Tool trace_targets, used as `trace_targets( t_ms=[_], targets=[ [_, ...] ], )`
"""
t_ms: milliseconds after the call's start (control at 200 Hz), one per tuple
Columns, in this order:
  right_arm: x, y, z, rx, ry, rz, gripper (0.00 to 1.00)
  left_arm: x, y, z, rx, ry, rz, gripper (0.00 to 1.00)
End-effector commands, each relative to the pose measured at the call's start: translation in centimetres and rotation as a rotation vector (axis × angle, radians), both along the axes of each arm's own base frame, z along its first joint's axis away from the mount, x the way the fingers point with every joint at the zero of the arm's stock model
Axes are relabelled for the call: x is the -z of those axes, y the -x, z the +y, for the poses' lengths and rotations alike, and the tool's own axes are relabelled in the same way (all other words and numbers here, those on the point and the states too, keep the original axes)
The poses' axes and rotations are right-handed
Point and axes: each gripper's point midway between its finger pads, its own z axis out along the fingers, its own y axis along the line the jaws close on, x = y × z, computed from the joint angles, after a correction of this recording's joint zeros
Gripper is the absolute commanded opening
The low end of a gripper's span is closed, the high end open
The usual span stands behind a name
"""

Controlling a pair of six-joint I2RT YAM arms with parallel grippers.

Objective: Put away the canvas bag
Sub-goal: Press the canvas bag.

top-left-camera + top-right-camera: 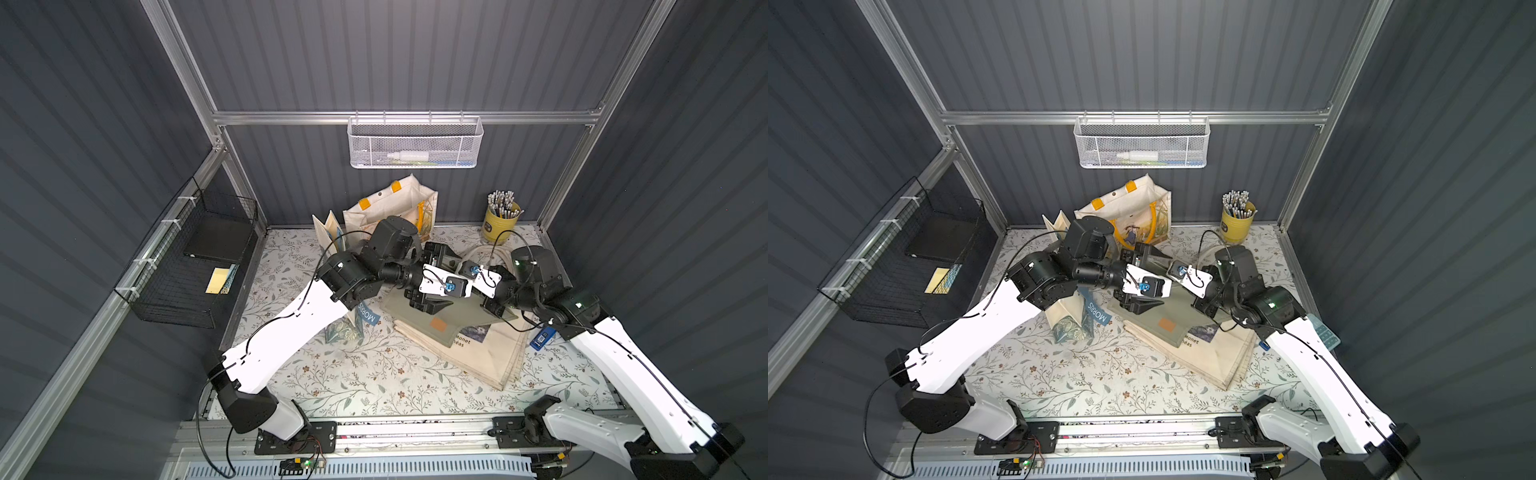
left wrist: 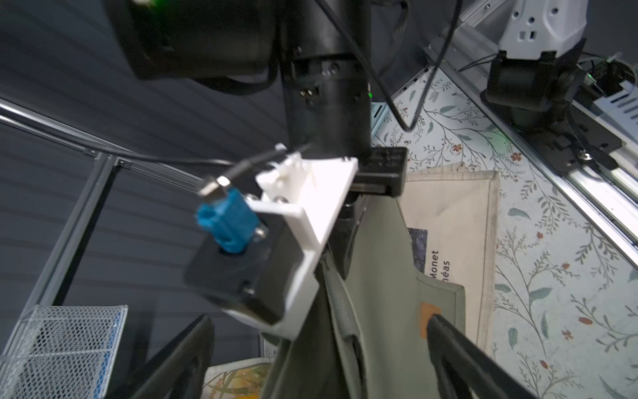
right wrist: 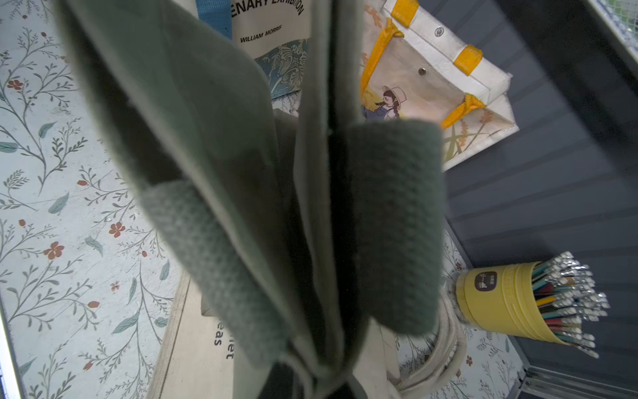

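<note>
One flowered table (image 1: 374, 386), filling the floor of a grey-walled booth. Reaching across it from the near rail, a left arm (image 1: 291, 324) and a right arm (image 1: 623, 357), white-shelled, wrists close together above the middle. Fixed to the left wall, a black wire basket (image 1: 183, 266); hung on the back rail, a white mesh basket (image 1: 415, 141) with a white bottle (image 1: 409, 156) lying inside. Flat on the table, right of centre, a folded cream bag (image 1: 490, 353) printed "Monet". On top of it, the green canvas bag (image 1: 461, 324): lower half resting on the cream cloth, orange patch up, top edge raised off it between the two wrists. Upright against the back wall, mouth open, a white bag (image 1: 399, 203) with yellow handles. Standing under the left arm, a printed bag (image 1: 347, 332) with a blue band reading "MORRIS". In the back right corner, a yellow cup (image 1: 500, 220) packed with silver-tipped pens. Pressed together, the right claw (image 2: 348, 228), pinching the green bag's raised top edge. Spread wide, the left claw (image 2: 328, 359), dark fingers (image 2: 466, 349) either side of the hanging green cloth, contact impossible to tell. Just beside the right arm, on the table, a small blue gadget (image 1: 542, 337).
</note>
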Motion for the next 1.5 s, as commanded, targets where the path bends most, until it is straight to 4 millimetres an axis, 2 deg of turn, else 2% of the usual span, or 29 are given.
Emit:
trace_targets(
  t_ms=[0,220,375,695,870,951,1081,1296,1371,1406,1461,1496],
  targets=[
    [-3.8,-1.0,0.3,0.012,-0.056,-0.126,0.00,-0.8,0.0,-1.6,0.004,0.051,0.092,0.95],
    [-5.5,-0.6,0.2,0.007,-0.113,-0.211,0.00,0.5,-0.6,-2.3,-0.019,0.025,0.181,0.95],
    [-3.9,-0.9,-0.1,0.024,-0.066,-0.170,0.00,-0.5,-0.4,-2.1,-0.008,0.076,0.217,0.94],
    [-5.7,0.9,0.7,-0.067,-0.139,-0.231,0.00,2.6,-3.9,-1.9,-0.153,-0.016,0.143,0.93],
    [-7.2,2.1,1.3,-0.140,-0.185,-0.301,0.00,3.4,-4.8,-2.0,-0.181,-0.073,0.136,0.89],
    [-7.2,2.2,1.4,-0.151,-0.185,-0.310,0.00,3.5,-5.0,-1.9,-0.188,-0.084,0.127,0.81],
    [-7.8,2.0,1.4,-0.146,-0.199,-0.336,0.00,3.6,-5.0,-1.9,-0.185,-0.104,0.130,0.55],
    [-8.6,1.7,1.1,-0.124,-0.212,-0.370,0.00,4.1,-5.1,-1.1,-0.202,-0.136,0.126,0.40],
    [-8.7,1.8,1.1,-0.124,-0.220,-0.381,0.00,4.0,-5.1,-0.9,-0.197,-0.133,0.138,0.29],
    [-8.9,1.8,1.1,-0.124,-0.226,-0.387,0.00,4.0,-5.0,-0.8,-0.192,-0.136,0.144,0.22],
    [-9.2,1.8,1.1,-0.122,-0.233,-0.394,0.00,4.1,-4.9,-0.6,-0.186,-0.146,0.140,0.01],
    [-9.3,1.8,1.2,-0.125,-0.234,-0.396,0.00,4.1,-4.9,-0.6,-0.180,-0.151,0.138,0.00]
  ],
)
